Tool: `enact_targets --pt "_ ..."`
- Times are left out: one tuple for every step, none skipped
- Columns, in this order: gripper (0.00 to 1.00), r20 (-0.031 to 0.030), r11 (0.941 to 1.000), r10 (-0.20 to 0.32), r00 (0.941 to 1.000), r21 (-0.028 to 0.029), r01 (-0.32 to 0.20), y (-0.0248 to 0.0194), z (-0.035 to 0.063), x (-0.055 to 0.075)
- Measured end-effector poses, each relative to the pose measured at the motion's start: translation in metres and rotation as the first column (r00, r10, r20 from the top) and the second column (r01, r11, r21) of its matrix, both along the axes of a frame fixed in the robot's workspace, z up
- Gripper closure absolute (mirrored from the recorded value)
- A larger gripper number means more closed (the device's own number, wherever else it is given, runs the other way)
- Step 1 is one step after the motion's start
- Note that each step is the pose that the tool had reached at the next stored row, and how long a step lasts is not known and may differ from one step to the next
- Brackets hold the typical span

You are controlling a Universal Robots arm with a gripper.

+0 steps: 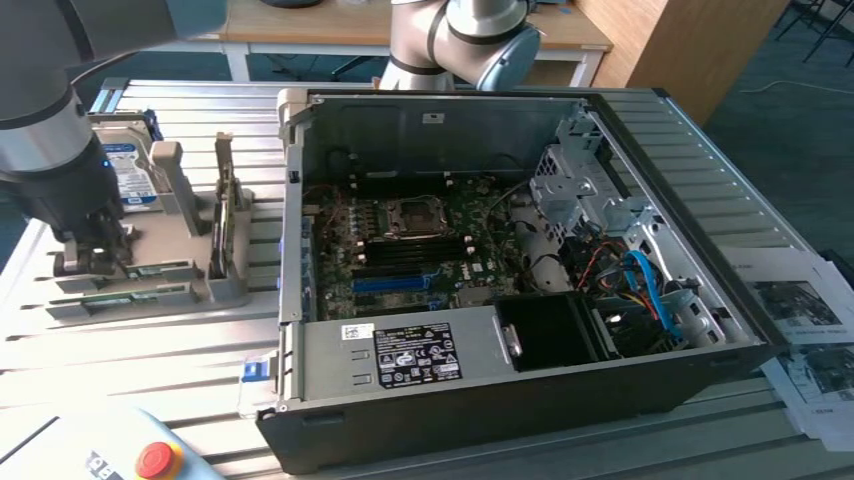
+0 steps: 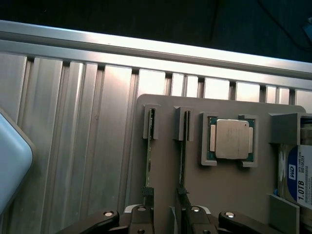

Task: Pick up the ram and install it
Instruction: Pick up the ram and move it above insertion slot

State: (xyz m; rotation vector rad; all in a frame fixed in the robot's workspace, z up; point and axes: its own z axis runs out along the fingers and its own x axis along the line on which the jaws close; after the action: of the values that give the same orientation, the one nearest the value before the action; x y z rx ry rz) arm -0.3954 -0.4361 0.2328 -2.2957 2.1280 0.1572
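Gripper [image 2: 165, 200] is hanging over the grey holder [image 2: 234, 195] on the table [image 1: 160, 350], beside the open computer case [image 1: 454, 125]. Fingers [image 2: 147, 192] are standing part open and holding nothing.

Ram [image 2: 148, 146] is standing on edge in the outer slot of the holder. A second stick [image 2: 183, 153] is sitting parallel in the slot just beside it, nearer the processor chip [image 2: 231, 140], with the hard drive [image 2: 297, 170] beyond that. Nothing is going into the case yet.

I'm reading this as lining up for the pick. Each fingertip is looking roughly in line with a stick rather than straddling one, so it's probably not centred.

What I'm thinking for a clean grab:
- Fingers should be going either side of one stick only, with the neighbour staying outside the grip.
- The descent should be running straight down, wrist square to the slot.
- Pads should be closing on the flat faces, away from the end posts.
- The board is looking thin, so it's likely flexing or cocking in the slot if pulled at an angle.
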Motion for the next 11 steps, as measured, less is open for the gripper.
enact_targets --pt "0.69 0.0000 1.0000 0.000 1.0000 0.0001 0.000 0.0000 0.0000 0.0000" --pt "0.69 -0.0001 1.0000 0.000 1.0000 0.0000 0.000 0.0000 0.0000 0.0000" --pt "0.69 -0.0001 1.0000 0.000 1.0000 0.0000 0.000 0.0000 0.0000 0.0000" --pt "0.69 -0.0001 1.0000 0.000 1.0000 0.0000 0.000 0.0000 0.0000 0.0000" --pt "0.69 -0.0001 1.0000 0.000 1.0000 0.0000 0.000 0.0000 0.0000 0.0001" --pt "0.69 -0.0001 1.0000 0.000 1.0000 0.0000 0.000 0.0000 0.0000 0.0002" --pt "0.69 -0.0001 1.0000 0.000 1.0000 0.0000 0.000 0.0000 0.0000 0.0009" --pt "0.69 -0.0001 1.0000 0.000 1.0000 0.0000 0.000 -0.0001 0.0000 0.0017" --pt "0.69 -0.0001 1.0000 0.000 1.0000 -0.0001 0.000 -0.0001 0.0001 0.0027" --pt "0.69 -0.0001 1.0000 0.000 1.0000 0.0000 0.000 0.0000 0.0000 0.0039" --pt "0.69 -0.0001 1.0000 0.000 1.0000 0.0000 0.000 0.0000 0.0001 0.0052"
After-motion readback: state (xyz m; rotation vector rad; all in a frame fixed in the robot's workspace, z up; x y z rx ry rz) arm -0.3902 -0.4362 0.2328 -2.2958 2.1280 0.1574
